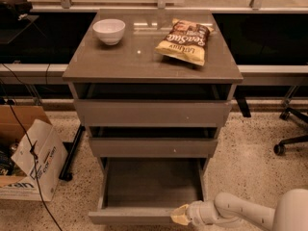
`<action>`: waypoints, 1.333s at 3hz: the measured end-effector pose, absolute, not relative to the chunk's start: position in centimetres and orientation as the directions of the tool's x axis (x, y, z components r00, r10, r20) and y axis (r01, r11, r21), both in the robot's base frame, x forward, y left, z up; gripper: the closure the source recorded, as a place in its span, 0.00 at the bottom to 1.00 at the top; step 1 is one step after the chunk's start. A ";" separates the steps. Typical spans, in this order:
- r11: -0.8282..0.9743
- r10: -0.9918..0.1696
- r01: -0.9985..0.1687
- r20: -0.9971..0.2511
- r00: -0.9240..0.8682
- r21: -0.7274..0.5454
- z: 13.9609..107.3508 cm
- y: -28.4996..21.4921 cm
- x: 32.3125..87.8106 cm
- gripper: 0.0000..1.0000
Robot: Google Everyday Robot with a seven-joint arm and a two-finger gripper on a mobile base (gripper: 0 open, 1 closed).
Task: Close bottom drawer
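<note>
At lower right, gripper (180, 216) at open bottom drawer (153, 184) front, arm (250, 213) cut off

Warm, dim indoor light, yellowish cast overall; source above and behind, beyond table's far edge; glare streaks on table top (144, 64) along far edge, between bowl (109, 31) and chip bag (185, 41); small bright spot nearer middle; bowl brightest thing; bag throws soft shadow toward near right corner; deep shadow in gaps below table's near edge; bottom drawer (134, 217) box murky inside; black band behind table, left and right; gripper (180, 214) pale, well lit, at drawer front's right end; floor (250, 162) evenly lit.
</note>
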State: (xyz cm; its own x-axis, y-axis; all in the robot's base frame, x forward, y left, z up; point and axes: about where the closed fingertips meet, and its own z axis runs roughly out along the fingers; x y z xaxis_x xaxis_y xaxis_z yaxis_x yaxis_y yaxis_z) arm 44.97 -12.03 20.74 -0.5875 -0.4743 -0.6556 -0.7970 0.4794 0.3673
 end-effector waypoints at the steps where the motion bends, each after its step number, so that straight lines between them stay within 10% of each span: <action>1: 0.479 -0.474 -0.797 -0.656 -0.587 0.367 20.8 -12.0 45.0 1.00; 3: 0.479 -0.474 -0.797 -0.656 -0.587 0.367 20.9 -12.0 45.0 0.86; 4: 0.479 -0.474 -0.797 -0.656 -0.587 0.367 20.9 -12.0 45.0 0.55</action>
